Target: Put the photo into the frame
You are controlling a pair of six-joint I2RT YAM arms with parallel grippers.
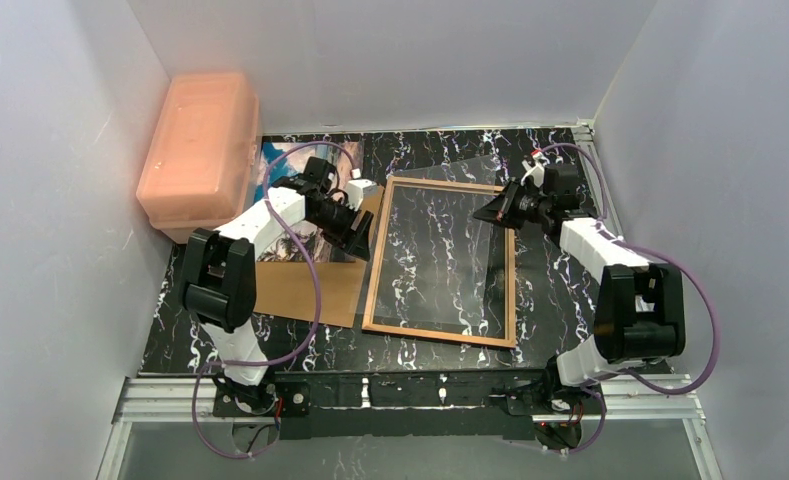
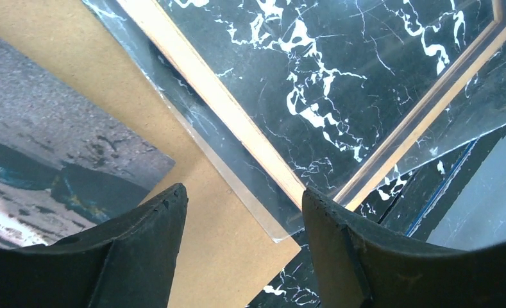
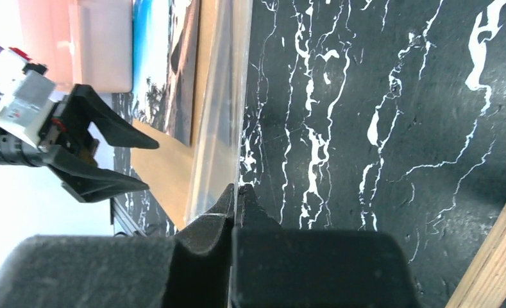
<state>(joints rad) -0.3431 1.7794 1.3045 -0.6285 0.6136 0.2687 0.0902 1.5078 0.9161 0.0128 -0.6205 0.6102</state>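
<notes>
The frame (image 1: pixel 438 335) lies flat mid-table with its wood-brown rear edges up; two edges show in the left wrist view (image 2: pixel 218 96) and one in the right wrist view (image 3: pixel 494 256). My right gripper (image 1: pixel 495 210) (image 3: pixel 239 189) is shut on the right edge of the clear glazing pane (image 1: pixel 450 250) (image 3: pixel 221 96) and holds it tilted over the frame. The pane's corner (image 2: pixel 263 212) lies by the frame's left edge. My left gripper (image 1: pixel 358 232) (image 2: pixel 242 192) is open and empty above that corner. The photo (image 1: pixel 288 165) (image 2: pixel 45 154) (image 3: pixel 163 58) lies on the brown backing board (image 1: pixel 305 290) (image 2: pixel 218 250), partly hidden by my left arm.
A pink plastic box (image 1: pixel 200 145) (image 3: pixel 90 38) stands at the back left against the wall. White walls close in the left, back and right sides. The table is black marble pattern (image 1: pixel 560 290). My left gripper also shows in the right wrist view (image 3: pixel 151 165).
</notes>
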